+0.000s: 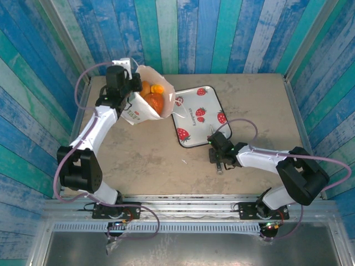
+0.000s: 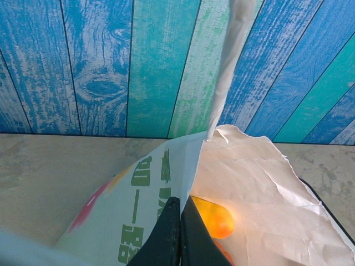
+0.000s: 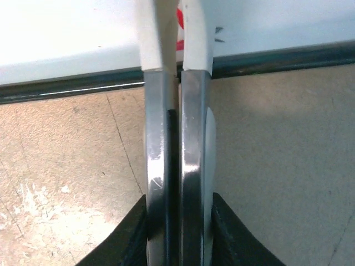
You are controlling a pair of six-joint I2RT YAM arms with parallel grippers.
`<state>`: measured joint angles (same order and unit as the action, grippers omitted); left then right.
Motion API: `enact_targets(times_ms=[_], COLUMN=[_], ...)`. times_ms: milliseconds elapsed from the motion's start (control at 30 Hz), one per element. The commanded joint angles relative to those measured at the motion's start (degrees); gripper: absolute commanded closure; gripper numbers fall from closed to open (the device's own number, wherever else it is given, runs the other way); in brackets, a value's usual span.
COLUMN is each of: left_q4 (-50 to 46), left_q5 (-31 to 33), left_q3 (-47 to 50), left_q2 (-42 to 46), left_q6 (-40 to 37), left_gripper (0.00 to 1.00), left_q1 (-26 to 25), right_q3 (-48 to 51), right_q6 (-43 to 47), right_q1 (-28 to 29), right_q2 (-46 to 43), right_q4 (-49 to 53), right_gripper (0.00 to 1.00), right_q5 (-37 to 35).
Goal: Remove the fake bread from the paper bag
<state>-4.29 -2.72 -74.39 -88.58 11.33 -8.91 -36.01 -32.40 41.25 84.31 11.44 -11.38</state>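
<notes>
Steel tongs (image 3: pixel 191 166) sit pinched flat between the black fingers (image 3: pixel 125 244) of the right gripper (image 3: pixel 178 221), whose jaws are clamped on the two metal arms so that they lie pressed together. The tongs' white tips reach over the dark near rim of the tray (image 3: pixel 66 88). From above, the right gripper (image 1: pixel 218 154) hangs over the middle of the tabletop (image 1: pixel 155 160), right of centre, just beside the tray's near corner.

The tray (image 1: pixel 205 124) is white with red strawberries and lies skewed on the far half of the tabletop. The word "Strawberry" is printed on it in small dark script.

Left of the tray, almost touching its left corner, the bag (image 1: pixel 136 113) stands toward the far left corner, tilted with its mouth open. The left gripper (image 1: pixel 133 88) has its jaws closed on the bag's left rim. In the left wrist view its two fingers (image 2: pixel 180 233) meet on the edge of the paper. A small red logo and dark lettering mark the bag's front, too small to read. The wrist view shows green characters and a pink patch on the outer face of the bag (image 2: pixel 249 177), not legible. A white handle (image 2: pixel 227 66) rises from the rim.

The bread (image 1: pixel 152 100) is inside the bag, glossy orange pieces at the mouth, and one rounded piece (image 2: pixel 213 216) lies just past the fingers.

Blue and green planks form the wall (image 1: pixel 222 33) beyond.
</notes>
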Motion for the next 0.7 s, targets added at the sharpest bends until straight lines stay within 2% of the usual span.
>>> enact_targets(times_ms=[0,233,433,500,667], left_q4=[3.4,3.6,3.9,3.9,3.9], left_q5=[0.7,0.3,0.1,0.1,-0.1], left_q3=[0.4,1.9,3.0,3.5,4.6], left_q2=[1.6,2.8,3.9,4.3,5.3], left_q6=[-0.8,-1.1,-0.7,-0.8,-0.8], left_gripper=[1.00,1.00,1.00,1.00,1.00], left_q1=[-0.1,-0.1,-0.1,-0.1,-0.1], right_q3=[0.3,-4.2,-10.4,-12.5,-13.7], right_q6=[0.2,1.9,5.7,6.3,6.8], right_q1=[0.8,0.6,-0.6,-1.0,-3.0], right_q2=[-1.7,-10.0,-11.3,-11.4,-12.9], right_q4=[8.9,12.5,14.6,15.4,13.6], right_gripper=[0.83,0.85,0.85,0.76,0.70], right_q5=[3.6,4.4,8.4,9.3,14.6])
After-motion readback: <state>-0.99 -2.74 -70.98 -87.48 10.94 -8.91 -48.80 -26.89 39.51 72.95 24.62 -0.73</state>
